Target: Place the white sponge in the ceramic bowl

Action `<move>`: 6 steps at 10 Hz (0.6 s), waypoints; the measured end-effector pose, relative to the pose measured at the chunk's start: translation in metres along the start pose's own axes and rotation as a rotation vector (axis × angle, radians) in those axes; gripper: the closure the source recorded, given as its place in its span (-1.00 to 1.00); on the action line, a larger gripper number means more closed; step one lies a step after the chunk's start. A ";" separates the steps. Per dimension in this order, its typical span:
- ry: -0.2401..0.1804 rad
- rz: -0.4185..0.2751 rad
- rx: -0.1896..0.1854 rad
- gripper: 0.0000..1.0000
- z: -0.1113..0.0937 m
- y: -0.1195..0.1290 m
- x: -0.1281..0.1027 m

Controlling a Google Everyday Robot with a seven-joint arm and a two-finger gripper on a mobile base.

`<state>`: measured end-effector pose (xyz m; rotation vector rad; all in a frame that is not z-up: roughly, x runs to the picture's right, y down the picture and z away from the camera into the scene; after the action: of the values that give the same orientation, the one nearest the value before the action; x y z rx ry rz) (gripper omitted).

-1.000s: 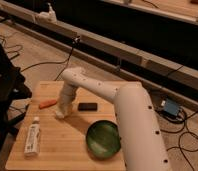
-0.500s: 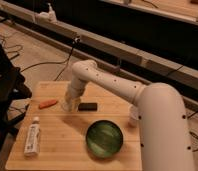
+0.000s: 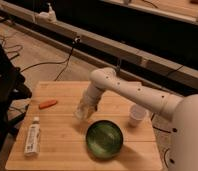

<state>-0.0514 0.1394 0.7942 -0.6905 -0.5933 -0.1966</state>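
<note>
The white sponge (image 3: 82, 111) looks like a small soft pad, so it should be light, squashy and unlikely to break; it will give under pressure and is best pinched across its short sides, firmly enough not to slip. It sits at the tip of the gripper (image 3: 85, 109), just above the wooden table (image 3: 62, 145), left of and slightly farther back than the green bowl (image 3: 104, 139). The pincer is clamped on it. The arm (image 3: 127, 92) reaches in from the right, bends at a rounded joint near the table's far edge, and slopes down and left to the gripper. Elsewhere on the table are a white cup (image 3: 137, 117) to the right, an orange object (image 3: 48, 104) to the left, and a white tube (image 3: 32, 136) at the near left.
</note>
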 end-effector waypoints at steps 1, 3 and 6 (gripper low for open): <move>-0.008 0.047 -0.006 1.00 0.001 0.020 0.007; -0.017 0.141 -0.028 0.76 0.004 0.059 0.020; -0.034 0.260 -0.054 0.13 0.008 0.106 0.033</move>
<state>0.0104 0.2263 0.7606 -0.8172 -0.5263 0.0417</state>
